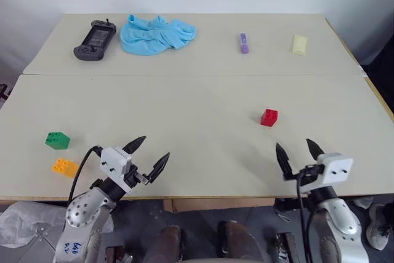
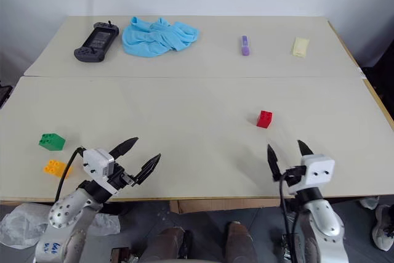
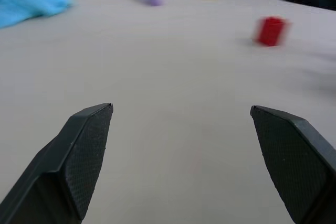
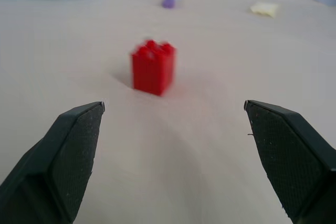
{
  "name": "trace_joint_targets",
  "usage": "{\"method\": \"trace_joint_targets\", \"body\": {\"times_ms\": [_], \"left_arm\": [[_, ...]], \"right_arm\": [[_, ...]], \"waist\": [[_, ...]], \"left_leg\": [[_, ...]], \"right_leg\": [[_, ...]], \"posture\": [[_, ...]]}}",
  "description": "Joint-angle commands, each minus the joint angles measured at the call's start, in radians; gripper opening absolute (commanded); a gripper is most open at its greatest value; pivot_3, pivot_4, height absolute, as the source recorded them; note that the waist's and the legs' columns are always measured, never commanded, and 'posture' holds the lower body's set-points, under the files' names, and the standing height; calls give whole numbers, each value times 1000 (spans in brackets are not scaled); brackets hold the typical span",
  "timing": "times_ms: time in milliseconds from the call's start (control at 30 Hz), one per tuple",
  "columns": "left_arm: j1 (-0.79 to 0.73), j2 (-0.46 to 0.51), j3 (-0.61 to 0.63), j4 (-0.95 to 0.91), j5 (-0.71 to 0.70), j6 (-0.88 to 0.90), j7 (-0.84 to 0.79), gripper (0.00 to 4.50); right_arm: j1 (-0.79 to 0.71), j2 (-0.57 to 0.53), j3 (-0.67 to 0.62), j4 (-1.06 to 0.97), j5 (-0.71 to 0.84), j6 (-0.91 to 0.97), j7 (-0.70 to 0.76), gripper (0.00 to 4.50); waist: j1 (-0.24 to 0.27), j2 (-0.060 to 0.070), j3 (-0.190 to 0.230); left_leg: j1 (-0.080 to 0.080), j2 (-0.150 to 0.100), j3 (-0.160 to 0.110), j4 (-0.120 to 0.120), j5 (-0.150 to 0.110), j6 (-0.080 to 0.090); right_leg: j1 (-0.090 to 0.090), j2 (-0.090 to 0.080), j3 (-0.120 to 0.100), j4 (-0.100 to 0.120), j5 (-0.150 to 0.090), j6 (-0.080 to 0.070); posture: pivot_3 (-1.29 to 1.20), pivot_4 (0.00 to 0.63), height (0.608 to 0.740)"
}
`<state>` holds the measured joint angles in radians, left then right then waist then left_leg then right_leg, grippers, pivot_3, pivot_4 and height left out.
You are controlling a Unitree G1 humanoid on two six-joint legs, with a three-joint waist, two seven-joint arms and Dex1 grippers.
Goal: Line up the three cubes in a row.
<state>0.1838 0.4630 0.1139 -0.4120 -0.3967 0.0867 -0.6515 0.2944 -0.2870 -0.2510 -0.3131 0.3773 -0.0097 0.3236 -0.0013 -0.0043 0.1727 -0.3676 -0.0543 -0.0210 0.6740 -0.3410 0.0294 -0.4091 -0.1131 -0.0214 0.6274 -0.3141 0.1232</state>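
Observation:
The red cube (image 1: 268,117) sits on the near table, right of centre, a short way ahead of my right gripper (image 1: 298,149), which is open and empty; the right wrist view has the red cube (image 4: 153,67) standing beyond the fingertips. At the left edge lie the green cube (image 1: 57,140) and, just nearer, the orange-yellow cube (image 1: 64,167). My left gripper (image 1: 151,153) hovers open over the front edge, to the right of those two cubes, pointing toward the table's middle. In the left wrist view the red cube (image 3: 271,30) is far off.
On the far table rest a black game controller (image 1: 95,40), a crumpled blue cloth (image 1: 155,34), a purple marker (image 1: 244,43) and a pale yellow flat piece (image 1: 299,44). A seam (image 1: 184,76) divides the two tables. Crumpled plastic (image 1: 21,223) lies below the front left edge.

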Motion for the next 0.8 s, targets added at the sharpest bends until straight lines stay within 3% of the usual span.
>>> {"method": "trace_joint_targets", "body": {"times_ms": [33,167,467,800], "left_arm": [[-52,98,-8,32,-45,-28,-187,4461],[-103,112,-7,79,-48,-29,-211,4461],[-88,62,-58,24,-24,9,-152,4461],[-55,38,-55,-3,13,-7,-87,4461]], "right_arm": [[-55,-54,-11,-83,49,110,11,4500],[-214,-92,30,-110,19,318,-82,4500],[-619,-19,79,31,-8,669,-273,4500],[-733,25,77,85,-100,838,-408,4500]], "waist": [[-6,3,-1],[-12,7,-2],[0,7,-2],[-2,7,-2]], "left_leg": [[1,0,1,0,0,0],[1,1,2,0,0,0],[-1,0,1,-1,0,0],[-2,-1,1,-1,0,1]], "right_leg": [[0,0,0,0,0,0],[0,0,1,1,0,0],[-2,1,0,0,0,0],[-3,0,0,0,0,0]], "posture": [[0,150,740],[0,150,740],[0,150,740],[0,150,740]]}}
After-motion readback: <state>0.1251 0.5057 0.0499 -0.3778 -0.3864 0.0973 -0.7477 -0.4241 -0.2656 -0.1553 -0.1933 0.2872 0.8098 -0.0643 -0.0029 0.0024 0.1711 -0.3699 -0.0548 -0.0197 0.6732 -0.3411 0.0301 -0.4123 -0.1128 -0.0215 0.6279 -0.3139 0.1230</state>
